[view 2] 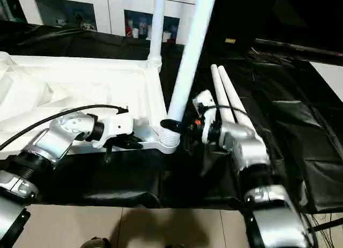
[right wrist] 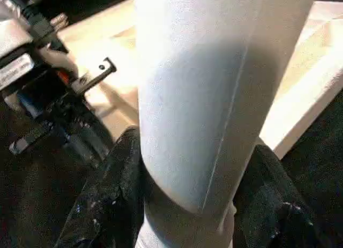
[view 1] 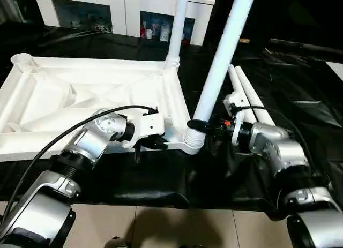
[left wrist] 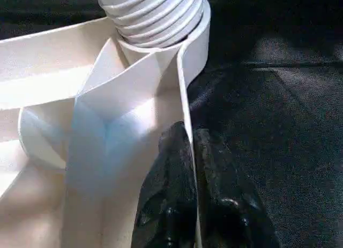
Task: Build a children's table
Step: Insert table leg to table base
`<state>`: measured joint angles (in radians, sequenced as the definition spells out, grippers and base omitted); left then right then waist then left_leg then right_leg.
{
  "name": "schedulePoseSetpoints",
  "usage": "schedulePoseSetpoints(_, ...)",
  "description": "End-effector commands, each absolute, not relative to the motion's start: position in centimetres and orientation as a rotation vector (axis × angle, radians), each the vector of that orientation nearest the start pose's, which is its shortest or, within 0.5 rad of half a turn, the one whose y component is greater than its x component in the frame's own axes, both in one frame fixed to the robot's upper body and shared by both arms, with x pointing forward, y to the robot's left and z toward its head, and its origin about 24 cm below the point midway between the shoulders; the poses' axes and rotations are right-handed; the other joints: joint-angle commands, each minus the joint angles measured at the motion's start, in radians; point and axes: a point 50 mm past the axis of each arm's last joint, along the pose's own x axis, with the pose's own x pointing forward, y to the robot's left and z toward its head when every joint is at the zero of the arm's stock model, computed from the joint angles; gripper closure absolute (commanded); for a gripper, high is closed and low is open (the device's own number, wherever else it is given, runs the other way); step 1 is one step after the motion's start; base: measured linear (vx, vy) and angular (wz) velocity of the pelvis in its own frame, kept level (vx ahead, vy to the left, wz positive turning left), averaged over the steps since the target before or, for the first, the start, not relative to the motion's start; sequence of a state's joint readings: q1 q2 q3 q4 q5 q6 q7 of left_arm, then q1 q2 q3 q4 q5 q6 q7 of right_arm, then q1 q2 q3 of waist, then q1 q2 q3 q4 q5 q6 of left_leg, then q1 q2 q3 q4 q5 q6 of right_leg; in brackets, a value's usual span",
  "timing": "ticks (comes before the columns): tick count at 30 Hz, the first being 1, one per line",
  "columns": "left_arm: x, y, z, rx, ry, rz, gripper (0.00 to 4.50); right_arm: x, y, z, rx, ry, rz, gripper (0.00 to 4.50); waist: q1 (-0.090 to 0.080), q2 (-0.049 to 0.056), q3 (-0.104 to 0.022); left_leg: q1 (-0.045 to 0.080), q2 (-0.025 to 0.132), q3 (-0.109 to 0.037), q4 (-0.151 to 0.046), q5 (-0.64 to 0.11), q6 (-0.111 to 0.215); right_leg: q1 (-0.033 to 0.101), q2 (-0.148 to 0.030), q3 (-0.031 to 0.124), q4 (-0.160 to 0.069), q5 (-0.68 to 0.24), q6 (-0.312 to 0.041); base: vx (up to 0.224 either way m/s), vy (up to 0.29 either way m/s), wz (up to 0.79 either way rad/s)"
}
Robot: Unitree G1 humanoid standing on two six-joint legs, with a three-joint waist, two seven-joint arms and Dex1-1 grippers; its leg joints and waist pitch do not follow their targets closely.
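Tabletop: the white tabletop (view 1: 80, 98) lies ribbed underside up on the black-draped worktop (view 1: 300, 109).
Far leg: one leg (view 1: 179, 23) stands upright in the far corner socket beside the leaning leg.
Near leg: a second leg (view 1: 222, 60) leans in the near corner socket (view 1: 194, 141), its threaded end not fully seated.
Spare legs: two legs (view 1: 246, 95) lie just beyond that socket, apart from the tabletop.
Left gripper: the left gripper (left wrist: 187, 173) pinches the tabletop's rim near that socket.
Right gripper: the right gripper (right wrist: 198, 200) clamps the leaning leg's base.
Progress: roughly one leg done, the second in hand, two left.

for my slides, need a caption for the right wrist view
Right hand clamps a white tubular leg over the upturned tabletop, left hand nearby.
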<state>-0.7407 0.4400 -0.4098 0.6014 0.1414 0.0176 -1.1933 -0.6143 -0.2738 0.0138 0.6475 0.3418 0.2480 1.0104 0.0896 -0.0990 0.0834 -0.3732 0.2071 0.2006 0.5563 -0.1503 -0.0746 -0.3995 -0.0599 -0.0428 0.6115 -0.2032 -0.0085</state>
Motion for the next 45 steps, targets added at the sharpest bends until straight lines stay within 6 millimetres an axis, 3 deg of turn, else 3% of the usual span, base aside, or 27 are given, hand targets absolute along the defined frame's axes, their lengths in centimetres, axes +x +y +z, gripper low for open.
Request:
schedulePoseSetpoints(1,33.5,12.8,8.6,0.835,0.451,-1.394,4.5,33.3,-16.3,5.2,0.217,0.3,0.873,2.65,0.002,0.019,-0.05,0.027,0.038,-0.017,-0.063,-0.252,-0.001,0.03,-0.083,0.045,-0.072,-0.157,-0.221,0.0,0.0,0.0)
schedulePoseSetpoints(9,33.6,12.8,8.6,0.83,0.445,-1.386,4.5,31.9,-16.9,4.1,0.328,0.225,0.762,2.65,0.002,0.021,-0.048,0.026,0.038,-0.018,-0.067,-0.271,-0.005,0.028,-0.084,0.045,-0.077,-0.194,-0.208,0.0,0.0,0.0)
schedulePoseSetpoints(20,33.9,12.6,8.7,0.829,0.432,-1.368,4.5,30.2,-16.2,3.3,0.252,0.139,0.68,2.65,0.004,0.025,-0.041,0.024,0.039,-0.022,-0.074,-0.321,-0.017,0.02,-0.086,0.048,-0.089,-0.276,-0.174,0.0,0.0,0.0)
schedulePoseSetpoints(29,33.8,12.7,8.7,0.837,0.434,-1.37,4.5,29.4,-14.1,3.3,0.088,0.192,0.844,2.65,0.002,0.019,-0.037,0.02,0.038,-0.023,-0.076,-0.321,-0.011,0.021,-0.086,0.049,-0.092,-0.308,-0.152,0.0,0.0,0.0)
schedulePoseSetpoints(30,33.8,12.7,8.6,0.837,0.434,-1.37,4.5,29.4,-13.9,3.4,0.073,0.205,0.879,2.65,0.0,0.011,-0.039,0.022,0.038,-0.023,-0.075,-0.321,-0.006,0.021,-0.085,0.048,-0.092,-0.313,-0.151,0.0,0.0,0.0)
schedulePoseSetpoints(32,33.8,12.7,8.6,0.837,0.434,-1.37,4.5,29.4,-13.8,3.5,0.062,0.225,0.916,2.65,0.002,0.016,-0.038,0.022,0.038,-0.022,-0.075,-0.31,-0.003,0.02,-0.086,0.049,-0.093,-0.31,-0.151,0.0,0.0,0.0)
schedulePoseSetpoints(34,33.7,12.6,8.5,0.837,0.433,-1.373,4.5,29.5,-13.6,3.6,0.044,0.257,0.972,2.65,0.001,0.006,-0.04,0.022,0.039,-0.022,-0.074,-0.308,-0.001,0.022,-0.086,0.048,-0.092,-0.318,-0.152,0.0,0.0,0.0)
schedulePoseSetpoints(40,33.5,12.5,8.4,0.837,0.429,-1.38,4.5,29.1,-13.9,2.6,0.034,0.397,1.092,2.65,0.006,0.006,-0.047,0.022,0.038,-0.017,-0.064,-0.224,0.017,0.029,-0.083,0.046,-0.075,-0.167,-0.185,0.0,0.0,0.0)
schedulePoseSetpoints(45,33.1,12.3,8.1,0.83,0.419,-1.407,4.5,28.8,-14.6,1.7,0.055,0.448,1.097,2.65,0.006,-0.002,-0.05,0.023,0.036,-0.015,-0.061,-0.196,0.027,0.034,-0.079,0.044,-0.066,-0.078,-0.208,0.0,0.0,0.0)
